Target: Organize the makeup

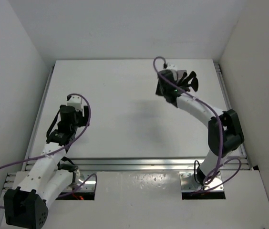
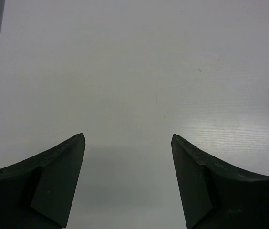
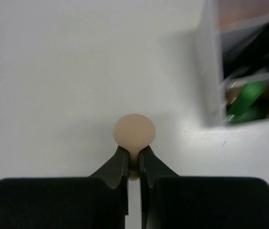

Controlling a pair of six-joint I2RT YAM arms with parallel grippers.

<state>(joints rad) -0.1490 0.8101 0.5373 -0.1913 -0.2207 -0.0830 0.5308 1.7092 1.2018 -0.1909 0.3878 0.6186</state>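
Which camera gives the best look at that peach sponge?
The right wrist view: the peach sponge sits close and centred, pinched in the right tool. From above, it cannot be made out beneath the right arm; the left wrist view shows no sponge.

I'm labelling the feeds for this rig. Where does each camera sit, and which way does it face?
Top external: above and behind the bases, looking down on the table; left arm and right arm show.
Left wrist: on the left arm, facing bare table; the open left pincer shows.
Right wrist: facing table and white box; the right pincer pinches a peach sponge.
Shared: the table, in all three.
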